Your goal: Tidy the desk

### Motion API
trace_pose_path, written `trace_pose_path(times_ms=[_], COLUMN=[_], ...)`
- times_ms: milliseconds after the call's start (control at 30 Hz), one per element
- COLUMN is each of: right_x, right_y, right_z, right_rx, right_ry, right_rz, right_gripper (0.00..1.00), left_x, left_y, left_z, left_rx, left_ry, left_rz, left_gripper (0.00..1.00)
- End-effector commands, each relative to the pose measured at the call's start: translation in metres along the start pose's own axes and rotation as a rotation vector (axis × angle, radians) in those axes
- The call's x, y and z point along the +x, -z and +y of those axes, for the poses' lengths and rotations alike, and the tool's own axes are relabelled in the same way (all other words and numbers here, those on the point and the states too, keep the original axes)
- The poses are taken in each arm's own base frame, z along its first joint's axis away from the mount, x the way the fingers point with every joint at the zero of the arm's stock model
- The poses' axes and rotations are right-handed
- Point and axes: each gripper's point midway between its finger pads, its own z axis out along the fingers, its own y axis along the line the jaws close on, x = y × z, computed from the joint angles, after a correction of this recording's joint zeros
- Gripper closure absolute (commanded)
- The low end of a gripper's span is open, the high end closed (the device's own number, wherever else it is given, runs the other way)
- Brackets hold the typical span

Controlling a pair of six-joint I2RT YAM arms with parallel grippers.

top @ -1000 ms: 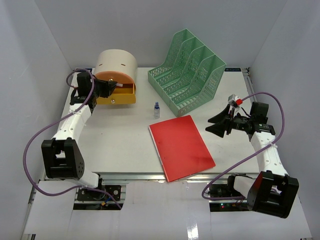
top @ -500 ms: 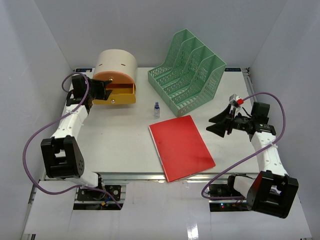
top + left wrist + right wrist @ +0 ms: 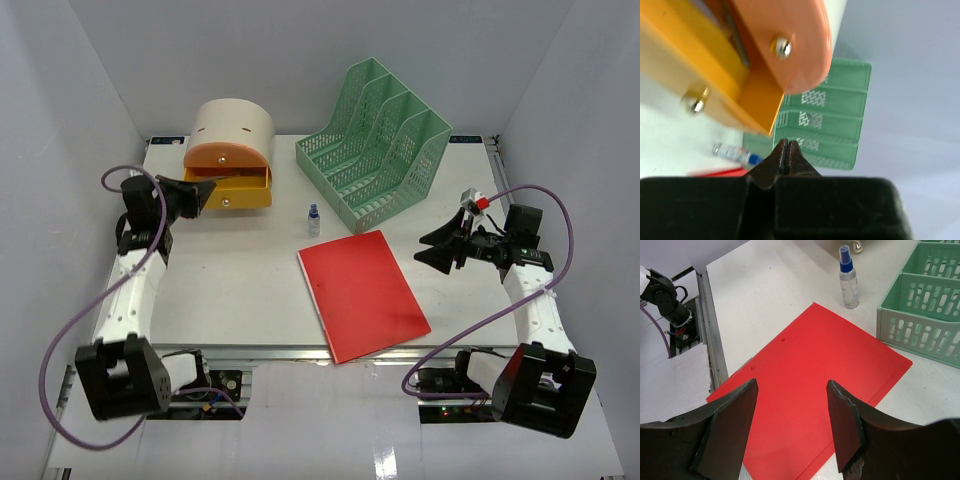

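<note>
Two pincers work here. Our left pincer (image 3: 786, 150) is pressed shut on nothing, its tip just beside the left end of the yellow drawer (image 3: 235, 190). That drawer stands pulled out of the beige drawer box (image 3: 232, 135) at the tabletop's far left corner. Our right pincer (image 3: 792, 387) hangs spread wide and empty near the right edge, facing the red folder (image 3: 365, 292), which reaches the near edge. We see a spray bottle (image 3: 314, 220) upright just beyond the folder's far corner, near the green file rack (image 3: 375, 140) by the far edge. The desk (image 3: 230, 290), a white tabletop, carries all of these.
</note>
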Motion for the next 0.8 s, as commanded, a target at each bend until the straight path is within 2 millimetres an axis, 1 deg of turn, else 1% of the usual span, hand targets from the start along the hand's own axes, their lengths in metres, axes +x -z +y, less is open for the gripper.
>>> trace_pose_path(times_ms=[0,67,133,200,267,400,567,700,767], right_x=[-0.011,-0.011,-0.011,-0.01,-0.009,-0.009,-0.007,-0.006,-0.005], right_y=[0.003,0.003,0.003,0.003,0.004,0.005,0.005,0.005,0.005], right_z=[0.003,0.002,0.002,0.001,0.0,-0.002,-0.005,-0.008,-0.009], right_rx=[-0.002,-0.002,-0.001,0.004,0.01,0.018,0.021,0.027,0.029], right_ry=[0.045,0.041,0.039,0.037,0.035,0.035,0.023,0.016,0.011], right_rz=[-0.014,-0.015,-0.016,-0.013,-0.011,-0.013,-0.011,-0.008,-0.006], right_gripper=[0.36,0.36,0.36,0.36,0.36,0.36,0.36,0.36,0.36], left_x=[0.018,0.025,0.032,0.039,0.04,0.035,0.021,0.015,0.012], left_y=[0.043,0.05,0.049,0.038,0.023,-0.004,-0.035,-0.053,-0.063], left_z=[0.034,0.059,0.078,0.099,0.113,0.121,0.116,0.114,0.113], left_rx=[-0.004,-0.034,-0.059,-0.096,-0.129,-0.166,-0.183,-0.187,-0.189], left_ry=[-0.102,-0.095,-0.079,-0.047,-0.032,-0.015,-0.025,-0.028,-0.021], left_rz=[-0.007,-0.01,0.006,0.048,0.084,0.129,0.151,0.175,0.182], left_gripper=[1.0,1.0,1.0,1.0,1.0,1.0,1.0,0.99,0.9])
